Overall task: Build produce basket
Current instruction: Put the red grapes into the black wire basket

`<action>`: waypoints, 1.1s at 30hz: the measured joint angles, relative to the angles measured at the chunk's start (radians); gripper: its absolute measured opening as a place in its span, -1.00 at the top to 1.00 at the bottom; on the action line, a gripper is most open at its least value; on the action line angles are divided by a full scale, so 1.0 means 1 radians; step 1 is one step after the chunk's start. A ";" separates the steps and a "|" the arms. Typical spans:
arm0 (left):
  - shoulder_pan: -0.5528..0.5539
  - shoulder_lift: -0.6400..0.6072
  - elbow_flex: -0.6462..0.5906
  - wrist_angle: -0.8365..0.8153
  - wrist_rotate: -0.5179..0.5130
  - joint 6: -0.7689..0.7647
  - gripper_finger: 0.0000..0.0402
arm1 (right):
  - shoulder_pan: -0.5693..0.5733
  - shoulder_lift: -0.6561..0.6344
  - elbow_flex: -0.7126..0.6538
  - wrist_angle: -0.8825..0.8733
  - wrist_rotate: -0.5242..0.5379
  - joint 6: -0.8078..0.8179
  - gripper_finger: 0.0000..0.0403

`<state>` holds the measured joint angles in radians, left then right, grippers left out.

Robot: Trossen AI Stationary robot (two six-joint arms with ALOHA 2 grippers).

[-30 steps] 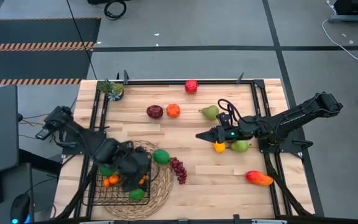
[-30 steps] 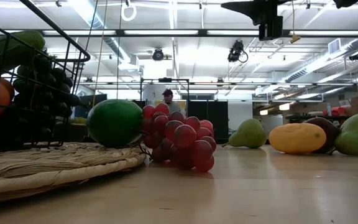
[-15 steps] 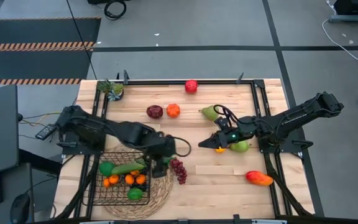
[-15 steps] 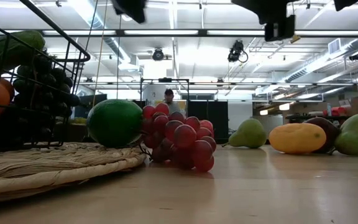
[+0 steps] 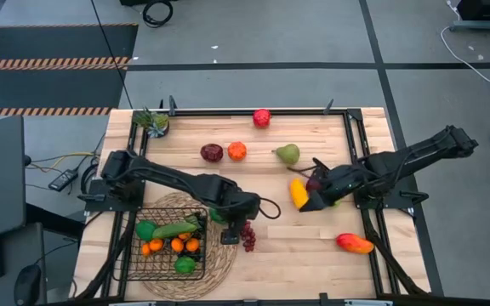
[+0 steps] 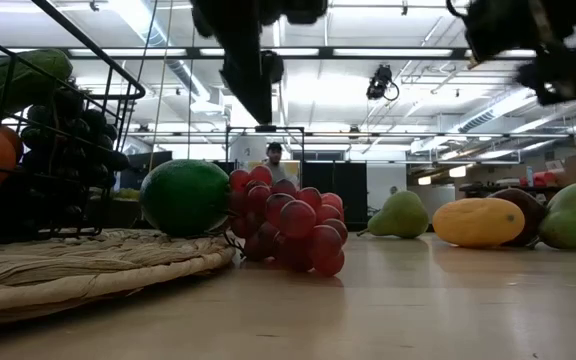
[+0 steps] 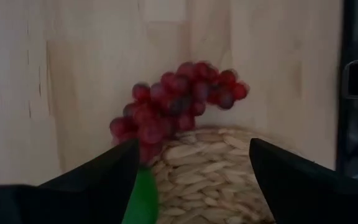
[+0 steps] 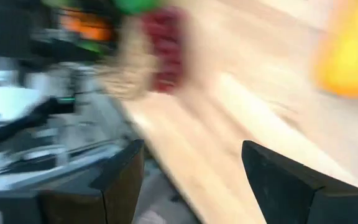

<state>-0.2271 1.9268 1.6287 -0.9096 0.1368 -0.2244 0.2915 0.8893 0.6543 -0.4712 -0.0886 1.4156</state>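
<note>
basket: one, on the straw mat, holding produce
grapes: one bunch, at the mat's edge
pears: two
left gripper: spread, empty, above the grapes
right gripper: spread, empty, beside the yellow squash
writing: none readable

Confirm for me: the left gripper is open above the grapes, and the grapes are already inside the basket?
Not quite. The left gripper is open above the grapes, but they lie on the table at the straw mat's edge, outside the basket. The high view shows it.
</note>
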 joint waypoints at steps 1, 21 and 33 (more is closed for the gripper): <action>0.004 0.011 0.000 -0.001 0.001 0.004 -0.54 | 0.007 -0.003 0.000 -0.055 0.003 0.009 -0.35; 0.009 0.173 0.000 -0.002 -0.083 0.186 -0.53 | 0.149 0.083 0.000 -0.122 0.150 0.096 -0.35; 0.011 0.216 0.000 0.027 -0.167 0.166 -0.28 | 0.213 0.151 0.000 -0.009 0.185 0.125 -0.35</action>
<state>-0.2165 2.1424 1.6287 -0.8828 -0.0304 -0.0582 0.5041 1.0404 0.6540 -0.4802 0.0959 1.5405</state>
